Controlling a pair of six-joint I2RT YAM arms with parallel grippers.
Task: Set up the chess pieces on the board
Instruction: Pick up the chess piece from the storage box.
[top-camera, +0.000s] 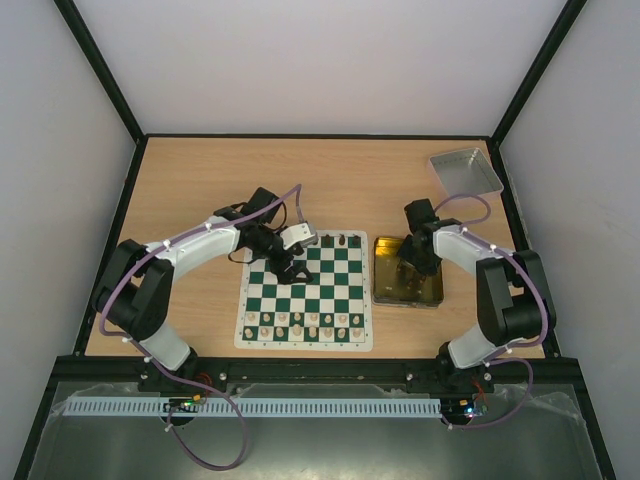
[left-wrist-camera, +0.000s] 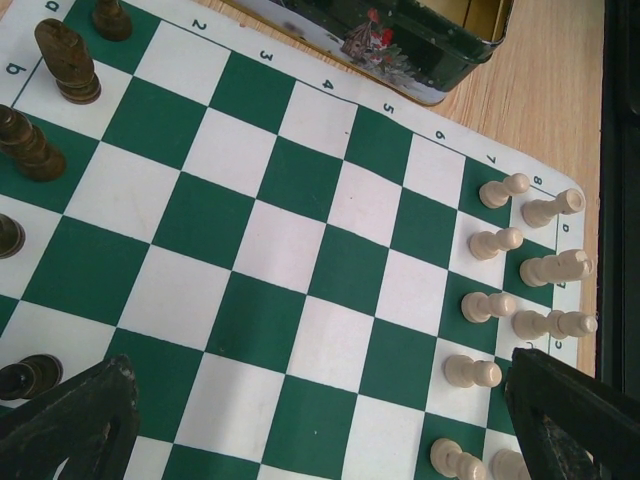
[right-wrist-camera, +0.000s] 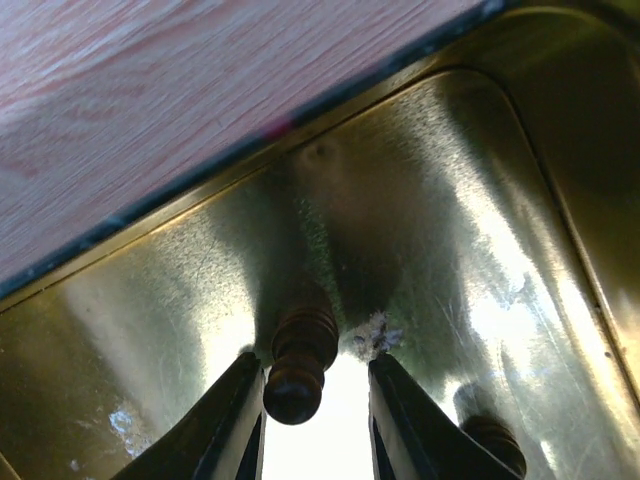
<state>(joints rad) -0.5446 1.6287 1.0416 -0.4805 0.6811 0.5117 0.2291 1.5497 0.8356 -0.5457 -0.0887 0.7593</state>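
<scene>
Chess pieces (left-wrist-camera: 65, 62) partly along the board's (left-wrist-camera: 300, 240) far edge, others down in the gold tin (right-wrist-camera: 450, 200). Right gripper (right-wrist-camera: 318, 380) narrow astride one for pickup, not yet pinching; left gripper (left-wrist-camera: 320, 372) wide, empty, over the board.

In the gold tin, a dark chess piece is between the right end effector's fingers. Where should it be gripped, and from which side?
Probably grip the dark chess piece at its ribbed collar under the round head, coming from above, one finger each side. Its head points toward the wrist camera.
</scene>
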